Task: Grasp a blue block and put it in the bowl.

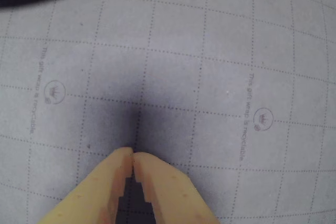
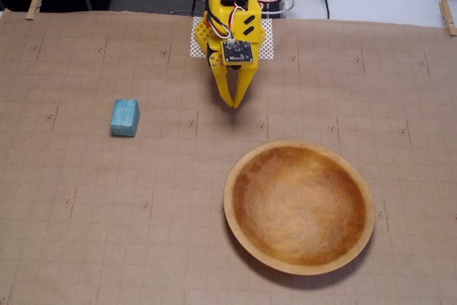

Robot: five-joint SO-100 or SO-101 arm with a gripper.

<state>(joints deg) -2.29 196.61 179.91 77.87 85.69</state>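
Lying alone on the brown paper [image 2: 86,248] at the fixed view's left, the blue block [image 2: 125,118] sits well apart from the bowl [image 2: 243,226] at lower right, so nothing crowds a grasp. The gripper [image 2: 234,105] hangs between them near the arm's base, fingertips pressed together and empty, likely a resting pose before reaching.

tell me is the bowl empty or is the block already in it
Empty. The fixed view shows the bowl with only bare wood inside; the blue block sits on the paper well to its left.
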